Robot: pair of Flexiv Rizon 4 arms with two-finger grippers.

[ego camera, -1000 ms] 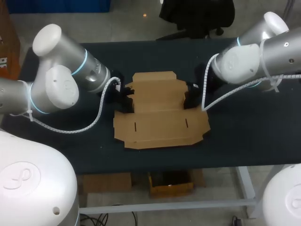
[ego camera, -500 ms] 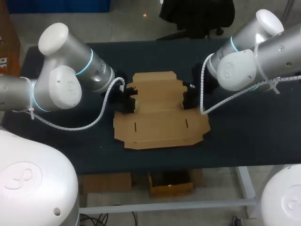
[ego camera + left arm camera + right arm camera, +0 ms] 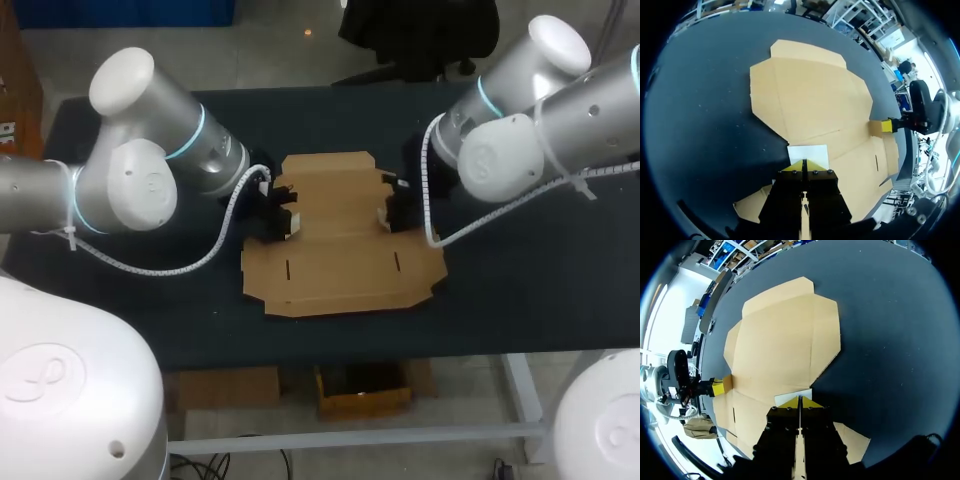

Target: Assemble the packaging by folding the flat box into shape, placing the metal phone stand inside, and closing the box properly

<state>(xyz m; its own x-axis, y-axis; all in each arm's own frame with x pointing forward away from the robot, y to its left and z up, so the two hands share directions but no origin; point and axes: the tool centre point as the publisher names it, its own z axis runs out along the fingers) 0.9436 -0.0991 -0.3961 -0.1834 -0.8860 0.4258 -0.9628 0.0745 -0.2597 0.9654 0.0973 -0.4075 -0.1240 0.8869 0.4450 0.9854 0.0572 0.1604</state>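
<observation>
Folding step, early on: a flat cardboard box on the dark bench, spread between the two claws and running out ahead of each. Pushes at it from one side with the left claw, yellow tips drawn together and pushing against the pale side flap right at the fingertips. Mirrors that with the right claw, tips likewise shut and pushing against the outside of the opposite flap. Hard to tell whether either flap is lifted clear of the bench; beyond them, main panels lying flat and unfolded. No sign of the phone stand in any view. Calls next, by the look of it, for swinging both flaps up and inward along their creases, evenly and with a firm push, to raise the walls without tearing or skewing the cardboard. Leaves loading and closing for later.
</observation>
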